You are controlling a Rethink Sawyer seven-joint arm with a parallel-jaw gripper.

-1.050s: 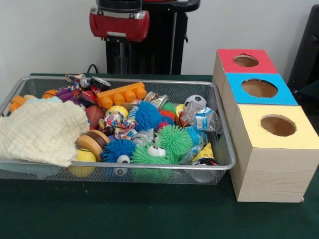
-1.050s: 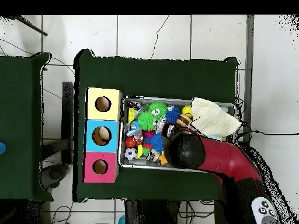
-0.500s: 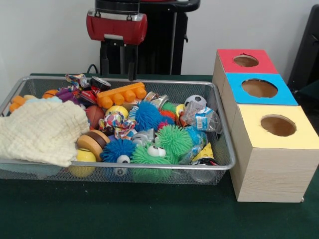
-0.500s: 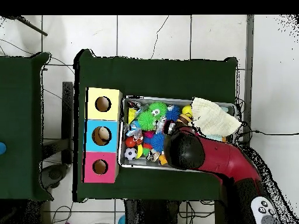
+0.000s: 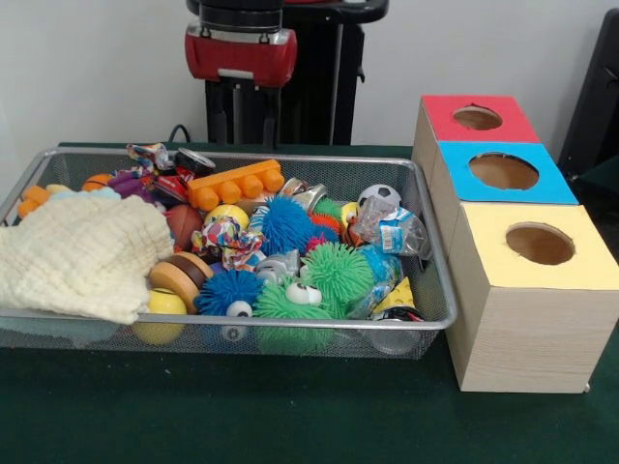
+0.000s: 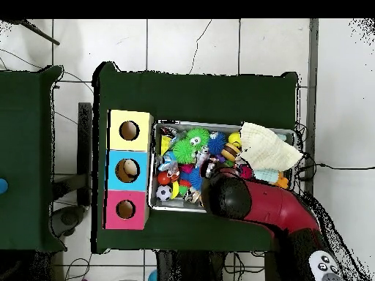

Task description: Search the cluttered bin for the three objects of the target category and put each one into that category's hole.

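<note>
below the fingers (image 5: 246,114), an orange block toy (image 5: 235,183)

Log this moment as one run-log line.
pincer: open, empty, above bin's far rim | bin: cluttered, cloth at one end | holes: nothing entering

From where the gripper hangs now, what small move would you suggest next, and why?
Probably lower the gripper straight down toward the toys. It hangs empty above the bin's far rim, over the orange block, touching nothing, and all three box holes look empty. Which category is the target is not shown, and the cloth may hide more toys.
</note>
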